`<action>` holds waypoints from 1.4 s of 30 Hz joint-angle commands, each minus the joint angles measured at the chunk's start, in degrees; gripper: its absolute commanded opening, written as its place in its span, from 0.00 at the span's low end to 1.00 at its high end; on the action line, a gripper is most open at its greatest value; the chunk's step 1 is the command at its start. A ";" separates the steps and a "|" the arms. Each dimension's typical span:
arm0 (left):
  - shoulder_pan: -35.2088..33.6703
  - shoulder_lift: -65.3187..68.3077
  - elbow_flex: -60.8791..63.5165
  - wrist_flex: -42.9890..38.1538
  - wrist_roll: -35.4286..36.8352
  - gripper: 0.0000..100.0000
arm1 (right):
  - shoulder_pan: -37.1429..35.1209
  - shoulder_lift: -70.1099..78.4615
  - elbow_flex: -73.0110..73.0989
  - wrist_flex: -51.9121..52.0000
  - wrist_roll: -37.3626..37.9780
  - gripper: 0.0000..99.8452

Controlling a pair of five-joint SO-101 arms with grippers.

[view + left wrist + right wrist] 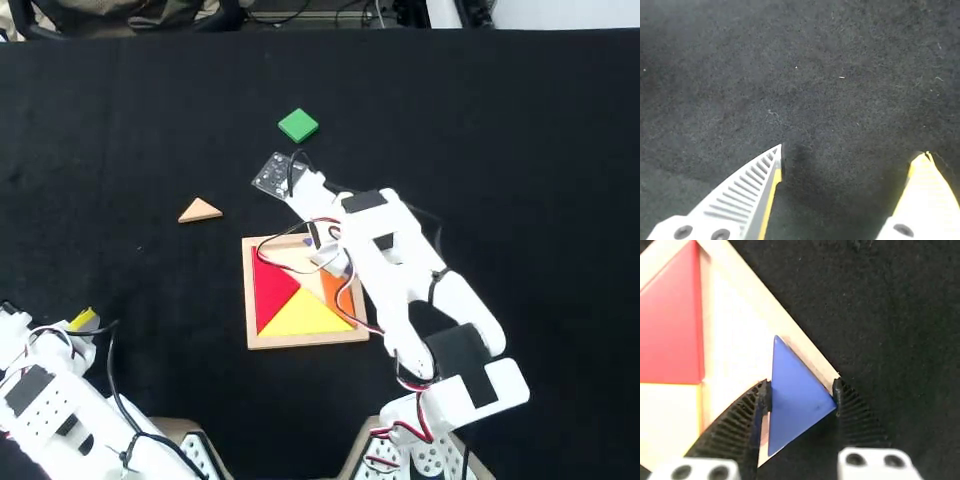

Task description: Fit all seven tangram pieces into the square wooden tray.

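the right gripper (801, 386) is clamped on the blue triangle (796, 402), 1 jaw against each of 2 sides, and holds it across the rim of the wooden tray (755, 290), at the tray's far edge as the high view has it. part of the triangle lies over the tray's bare floor and part hangs out over the black cloth (890, 300), so it is not seated. whether it is level or tipped on the rim i cannot tell. the coming move turns on 1 relation: the open floor lies inward from the piece, between the rim and the red triangle (670, 315), which has the yellow triangle (667, 422) beside it. so the piece likely has to slide inward off the rim, then go down. the left gripper (854, 149) hangs spread wide over the cloth by the near left corner, well apart from the tray, holding nothing. a green square (298, 125) and a tan triangle (200, 211) lie outside the tray, not yet placed.
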 commanded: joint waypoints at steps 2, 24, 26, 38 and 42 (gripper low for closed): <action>0.92 -0.26 -0.40 -0.97 -0.35 0.38 | -0.09 -0.13 -3.56 -0.70 -3.52 0.20; 0.92 -0.26 -0.40 -1.05 -0.44 0.38 | -2.55 -1.45 -4.26 4.13 -12.40 0.24; 0.92 -0.26 -0.40 -1.05 -0.44 0.38 | -2.55 -2.86 -4.44 4.84 -13.01 0.24; 0.92 -0.26 -0.40 -1.05 -0.44 0.38 | -11.08 -6.64 -1.19 5.45 -15.47 0.06; 0.92 -0.26 -0.40 -1.05 -0.44 0.38 | -12.13 -6.46 1.71 0.97 -15.47 0.07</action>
